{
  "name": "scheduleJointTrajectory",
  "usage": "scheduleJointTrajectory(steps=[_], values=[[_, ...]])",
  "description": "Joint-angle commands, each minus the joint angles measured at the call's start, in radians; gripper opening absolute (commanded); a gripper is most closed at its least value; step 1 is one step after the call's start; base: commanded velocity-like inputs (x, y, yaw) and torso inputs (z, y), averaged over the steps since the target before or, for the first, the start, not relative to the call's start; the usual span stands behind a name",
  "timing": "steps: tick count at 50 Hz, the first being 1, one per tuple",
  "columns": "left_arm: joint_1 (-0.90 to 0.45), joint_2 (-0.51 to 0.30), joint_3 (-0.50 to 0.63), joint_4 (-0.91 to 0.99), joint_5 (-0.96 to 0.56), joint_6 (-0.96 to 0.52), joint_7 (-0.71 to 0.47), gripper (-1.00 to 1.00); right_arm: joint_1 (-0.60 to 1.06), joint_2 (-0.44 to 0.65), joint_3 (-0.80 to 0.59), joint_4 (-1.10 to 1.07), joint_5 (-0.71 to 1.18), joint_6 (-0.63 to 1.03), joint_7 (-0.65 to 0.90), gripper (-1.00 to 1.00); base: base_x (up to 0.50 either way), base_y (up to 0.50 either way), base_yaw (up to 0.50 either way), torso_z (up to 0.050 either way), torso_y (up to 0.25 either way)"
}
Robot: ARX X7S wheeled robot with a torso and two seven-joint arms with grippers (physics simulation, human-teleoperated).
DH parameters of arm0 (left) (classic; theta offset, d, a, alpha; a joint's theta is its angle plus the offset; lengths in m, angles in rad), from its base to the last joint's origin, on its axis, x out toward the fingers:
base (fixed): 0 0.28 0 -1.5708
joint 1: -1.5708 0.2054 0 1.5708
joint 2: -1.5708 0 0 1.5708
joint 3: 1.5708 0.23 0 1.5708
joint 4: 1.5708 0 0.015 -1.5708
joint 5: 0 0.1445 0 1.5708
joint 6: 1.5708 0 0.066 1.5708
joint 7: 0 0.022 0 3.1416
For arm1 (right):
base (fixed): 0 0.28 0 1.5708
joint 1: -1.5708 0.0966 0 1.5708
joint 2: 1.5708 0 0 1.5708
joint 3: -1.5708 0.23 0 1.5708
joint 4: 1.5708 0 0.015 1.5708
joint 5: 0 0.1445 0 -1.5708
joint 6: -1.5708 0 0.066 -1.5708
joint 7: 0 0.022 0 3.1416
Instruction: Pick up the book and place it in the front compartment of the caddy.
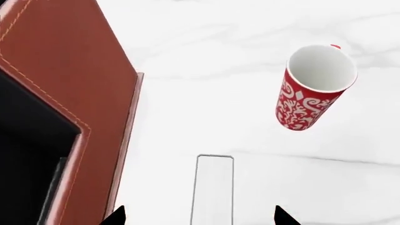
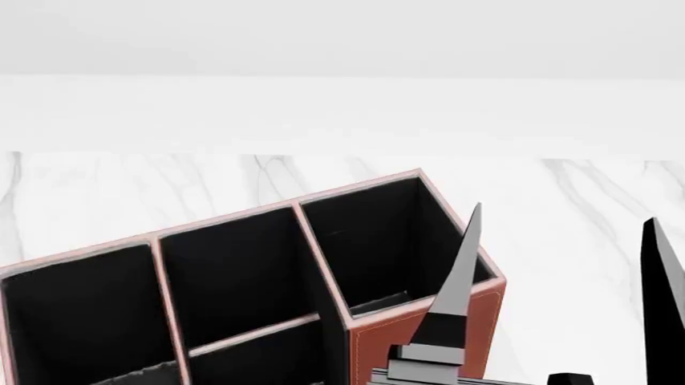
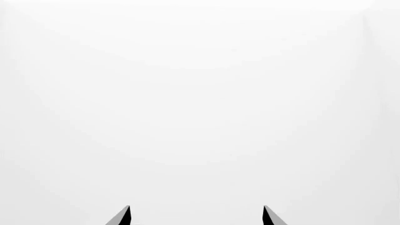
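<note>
Two fingertips of the left gripper [image 1: 198, 216] are standing apart, jaws wide and empty, with the book [image 1: 214, 187] standing between them on the bench [image 1: 250, 37], the mug [image 1: 312, 89] beyond. Left wrist view: the caddy [image 2: 418, 333] is sitting left of that gripper [image 2: 562, 289]. Right gripper [image 3: 196, 216] is facing blank white (jaws spread, empty).

Book [image 1: 215, 187] stands btwn open left gripper [image 1: 200, 216] tips, caddy [image 1: 69, 103] beside, mug [image 1: 314, 86] apart.

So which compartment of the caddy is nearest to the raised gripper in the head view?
The end compartment at the right end of the caddy, behind its brown end wall. One finger of the open right gripper overlaps its corner; the others lie further left.
</note>
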Motion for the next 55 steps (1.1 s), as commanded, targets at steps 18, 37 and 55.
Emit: scheduleJointTrajectory(steps=[18,37,55], values=[[0.002,0.096,0.135,-0.134,0.097,-0.097,0.03,1.0,0.014,0.009,-0.021,0.001,0.005,-0.006,0.014,1.0,0.0,0.0,0.0,0.0,0.0],[-0.004,0.119,0.159,-0.162,0.12,-0.103,0.042,1.0,0.013,0.021,-0.022,0.005,0.01,-0.022,0.021,1.0,0.0,0.0,0.0,0.0,0.0],[-0.016,0.107,0.152,-0.156,0.119,-0.099,0.041,-1.0,0.021,0.029,-0.031,0.003,0.014,-0.024,0.033,1.0,0.0,0.0,0.0,0.0,0.0]])
